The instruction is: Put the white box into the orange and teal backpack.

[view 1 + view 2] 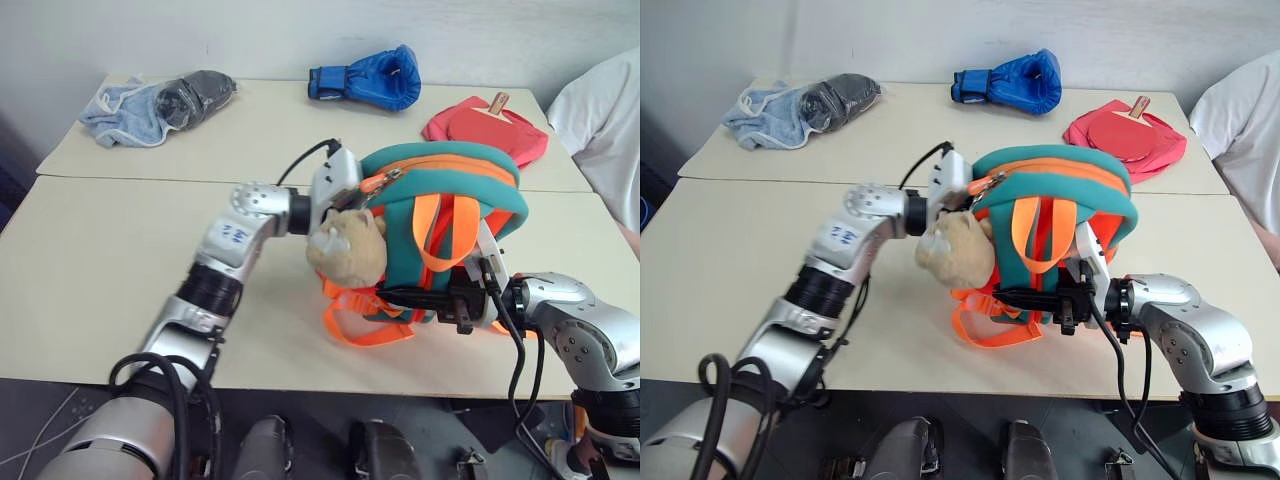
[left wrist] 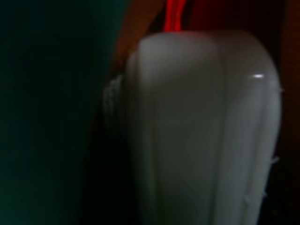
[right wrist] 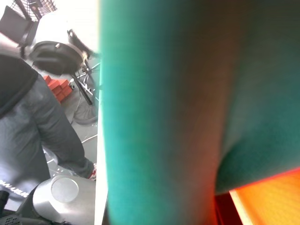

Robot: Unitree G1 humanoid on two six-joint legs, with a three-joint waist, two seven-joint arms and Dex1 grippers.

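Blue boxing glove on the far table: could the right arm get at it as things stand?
Probably not: the right gripper is shut on the orange and teal backpack, which stands between it and the blue boxing glove.

Left arm [image 1: 225,260]: silver metal segments showing black ribbed joint, small blue marking on forearm, white wrist housing, black cable looping over wrist. Right arm [image 1: 1185,335]: rounded silver shell showing screw holes, black cables trailing down, black gripper [image 1: 1015,298] fingers.
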